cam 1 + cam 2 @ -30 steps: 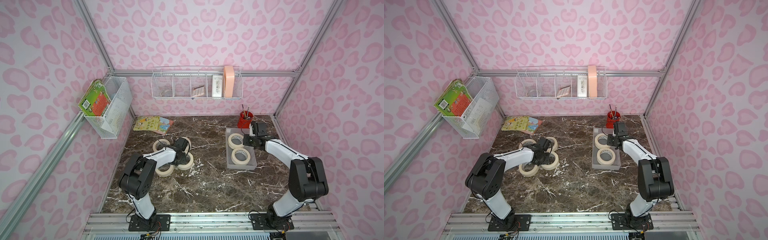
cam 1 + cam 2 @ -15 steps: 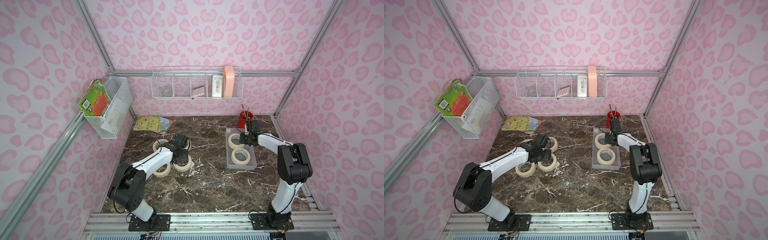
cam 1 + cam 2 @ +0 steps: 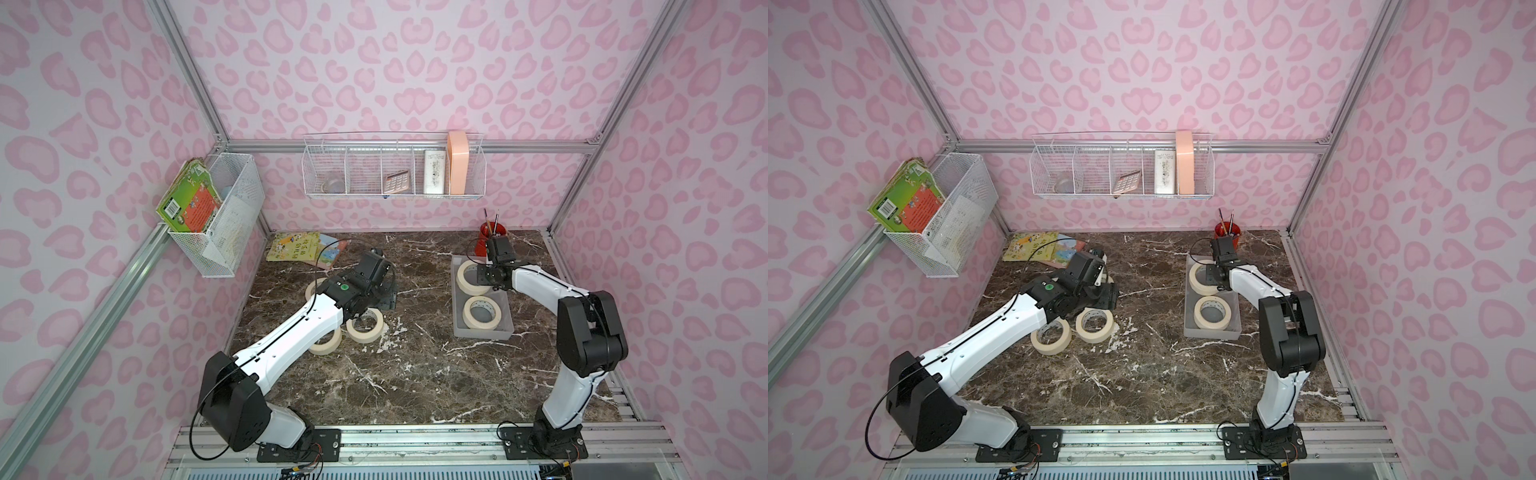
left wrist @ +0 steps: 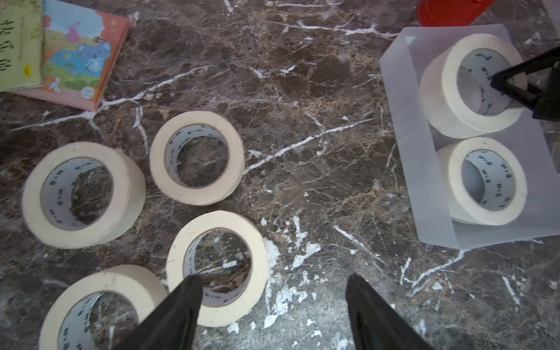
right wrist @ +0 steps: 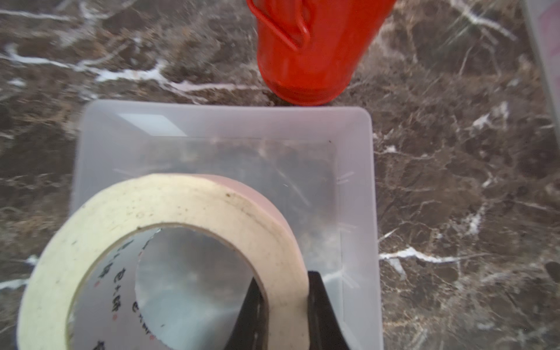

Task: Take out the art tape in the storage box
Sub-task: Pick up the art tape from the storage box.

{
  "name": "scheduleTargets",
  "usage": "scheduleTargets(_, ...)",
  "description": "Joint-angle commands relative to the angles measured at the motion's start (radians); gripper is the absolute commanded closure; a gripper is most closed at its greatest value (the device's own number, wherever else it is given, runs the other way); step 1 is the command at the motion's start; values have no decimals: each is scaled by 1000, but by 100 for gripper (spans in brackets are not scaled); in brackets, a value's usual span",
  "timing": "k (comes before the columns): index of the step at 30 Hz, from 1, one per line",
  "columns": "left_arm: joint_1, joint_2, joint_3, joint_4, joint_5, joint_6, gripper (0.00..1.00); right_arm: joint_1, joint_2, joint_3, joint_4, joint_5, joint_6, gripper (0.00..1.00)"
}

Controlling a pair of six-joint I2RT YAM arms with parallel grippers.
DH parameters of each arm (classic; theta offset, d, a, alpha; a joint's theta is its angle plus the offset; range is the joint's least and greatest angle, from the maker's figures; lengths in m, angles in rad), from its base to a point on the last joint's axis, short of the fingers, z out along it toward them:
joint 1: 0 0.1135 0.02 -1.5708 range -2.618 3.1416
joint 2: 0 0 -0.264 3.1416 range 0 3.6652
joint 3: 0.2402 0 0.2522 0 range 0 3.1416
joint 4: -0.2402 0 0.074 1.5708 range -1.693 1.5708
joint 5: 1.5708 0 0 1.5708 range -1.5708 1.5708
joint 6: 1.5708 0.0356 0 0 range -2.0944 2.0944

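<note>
Worktop (image 3: 415, 374): dark marble, white veins; pink patterned walls on three sides.
Storage box (image 3: 482, 333): translucent grey, no lid; sits on the right half of the worktop, long side running front to back.
Picture books (image 4: 60, 60): two, flat and overlapping, at the far left of the worktop.
Art tape (image 4: 157, 160): six cream rolls with white printed cores; four lie flat in a loose cluster on the worktop left of centre, close together and well apart from the box; two are inside the box, far roll (image 4: 436, 97) and near roll (image 4: 485, 217), just beside each other.
Red cup (image 5: 315, 51): upright, just beside the box's far end wall.
Right claw (image 5: 283, 278): pinching the far roll's band, one finger inside the core, one outside; roll within the box walls; cannot tell whether it clears the box floor.
Left claw (image 4: 272, 278): spread wide, holding nothing; hangs over the worktop at the edge of the four-roll cluster.
</note>
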Motion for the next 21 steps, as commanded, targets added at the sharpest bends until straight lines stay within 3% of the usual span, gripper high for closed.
scheduleTargets(1,-26,51,44,-3,38,24,20,67,-47,19,-79,148,-35,100)
scheduleTargets(12,-58,266,167,89,104,4,20,326,-171,-70,-80,-40,45,100)
scheduleTargets(18,-58,347,218,100,101,0,22,366,-214,-80,-65,-96,74,100)
scheduleTargets(21,-58,371,229,109,98,0,29,372,-232,-86,-61,-106,80,100)
